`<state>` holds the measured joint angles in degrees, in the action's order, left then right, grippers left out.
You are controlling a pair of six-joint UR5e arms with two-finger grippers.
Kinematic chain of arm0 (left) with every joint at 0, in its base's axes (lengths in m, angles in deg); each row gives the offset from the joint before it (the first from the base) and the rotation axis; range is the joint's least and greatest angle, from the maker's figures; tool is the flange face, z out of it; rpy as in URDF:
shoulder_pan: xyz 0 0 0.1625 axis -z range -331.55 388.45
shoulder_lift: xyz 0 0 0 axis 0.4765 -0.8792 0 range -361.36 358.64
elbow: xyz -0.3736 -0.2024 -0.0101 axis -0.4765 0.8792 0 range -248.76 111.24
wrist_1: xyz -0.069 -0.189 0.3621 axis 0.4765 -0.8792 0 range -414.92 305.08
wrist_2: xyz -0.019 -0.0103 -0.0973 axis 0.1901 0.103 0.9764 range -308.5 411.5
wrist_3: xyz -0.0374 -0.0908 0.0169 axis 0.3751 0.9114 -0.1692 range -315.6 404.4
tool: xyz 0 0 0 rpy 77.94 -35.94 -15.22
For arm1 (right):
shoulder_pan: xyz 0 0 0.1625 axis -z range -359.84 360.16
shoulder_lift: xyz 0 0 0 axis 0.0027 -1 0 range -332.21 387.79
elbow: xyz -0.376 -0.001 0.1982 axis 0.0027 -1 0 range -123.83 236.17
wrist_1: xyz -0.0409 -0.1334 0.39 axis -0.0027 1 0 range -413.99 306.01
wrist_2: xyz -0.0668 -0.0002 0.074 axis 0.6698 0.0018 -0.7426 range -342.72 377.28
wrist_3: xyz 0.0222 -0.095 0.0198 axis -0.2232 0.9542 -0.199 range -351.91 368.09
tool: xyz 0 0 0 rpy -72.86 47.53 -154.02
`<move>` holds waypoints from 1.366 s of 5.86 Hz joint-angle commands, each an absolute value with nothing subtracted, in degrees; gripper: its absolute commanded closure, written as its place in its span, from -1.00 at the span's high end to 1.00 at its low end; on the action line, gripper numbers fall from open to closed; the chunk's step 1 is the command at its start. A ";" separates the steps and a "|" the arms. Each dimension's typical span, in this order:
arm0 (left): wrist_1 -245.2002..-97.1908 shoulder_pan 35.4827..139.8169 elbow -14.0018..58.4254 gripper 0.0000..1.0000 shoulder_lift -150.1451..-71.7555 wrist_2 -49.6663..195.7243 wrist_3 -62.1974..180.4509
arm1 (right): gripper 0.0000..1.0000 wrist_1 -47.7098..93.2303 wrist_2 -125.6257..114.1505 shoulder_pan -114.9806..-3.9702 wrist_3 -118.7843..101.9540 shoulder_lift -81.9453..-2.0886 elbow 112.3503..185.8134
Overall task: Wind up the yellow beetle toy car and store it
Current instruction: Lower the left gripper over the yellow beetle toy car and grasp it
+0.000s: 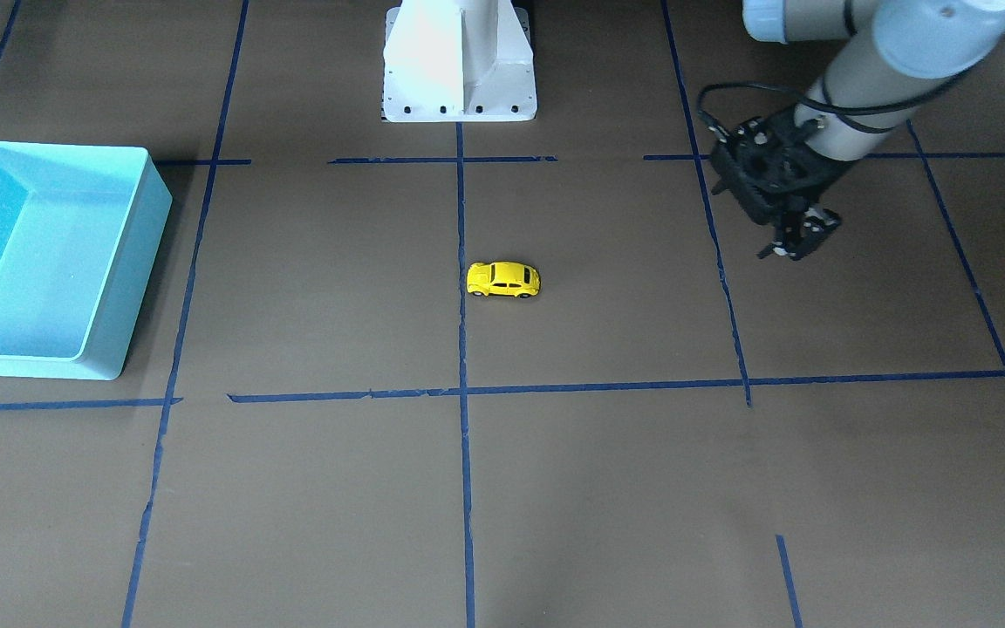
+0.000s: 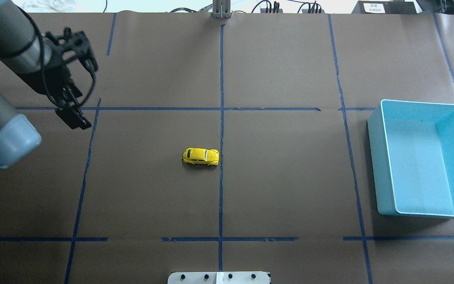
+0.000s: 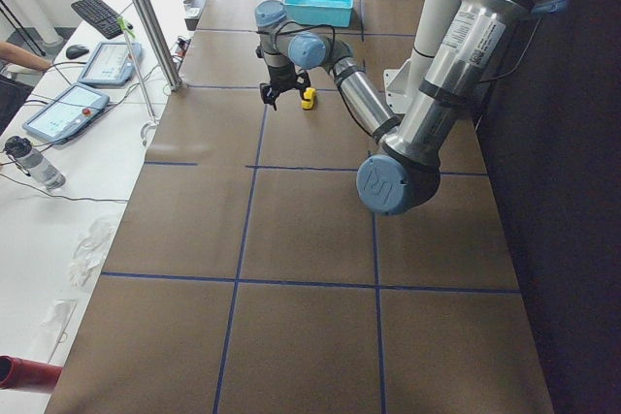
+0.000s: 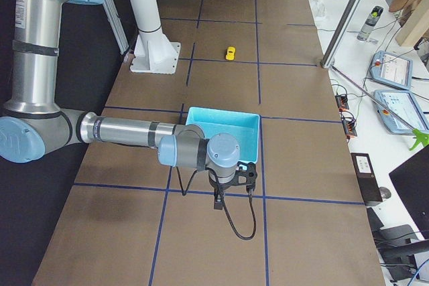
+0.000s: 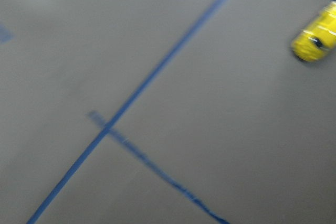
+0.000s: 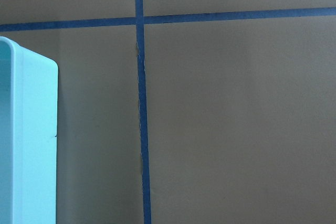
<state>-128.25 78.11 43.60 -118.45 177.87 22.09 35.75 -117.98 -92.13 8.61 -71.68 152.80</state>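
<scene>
Overhead: yellow beetle toy car (image 2: pixel 201 156) mid-table, just beside tape line (image 2: pixel 221 130), w/ left tool (image 2: pixel 75 112) well apart

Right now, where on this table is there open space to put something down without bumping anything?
Most of the brown table is bare. The widest patch lies between the yellow toy car at the centre and the blue bin at one end. The near strip along the tape lines is also free. Busier spots: beside the left gripper, and beside the bin where the right gripper hangs.
</scene>
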 commanded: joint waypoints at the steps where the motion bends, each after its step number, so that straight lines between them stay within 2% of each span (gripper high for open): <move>1: -130.66 68.23 43.56 1.00 -120.88 166.24 10.62 | 1.00 35.75 -117.89 -92.13 8.61 -71.70 152.77; 2: -131.03 67.83 43.39 1.00 -121.24 165.67 9.95 | 1.00 35.75 -117.89 -92.13 8.61 -71.70 152.77; 5: -132.42 65.72 26.84 1.00 -135.43 165.40 11.96 | 1.00 35.75 -117.98 -92.13 8.61 -71.70 152.77; 6: -134.78 63.54 22.43 1.00 -137.91 165.32 14.49 | 1.00 35.75 -117.98 -92.13 8.61 -71.70 152.77; 8: -138.57 61.25 18.62 1.00 -138.11 164.97 16.89 | 1.00 35.75 -117.98 -92.13 8.61 -71.79 152.77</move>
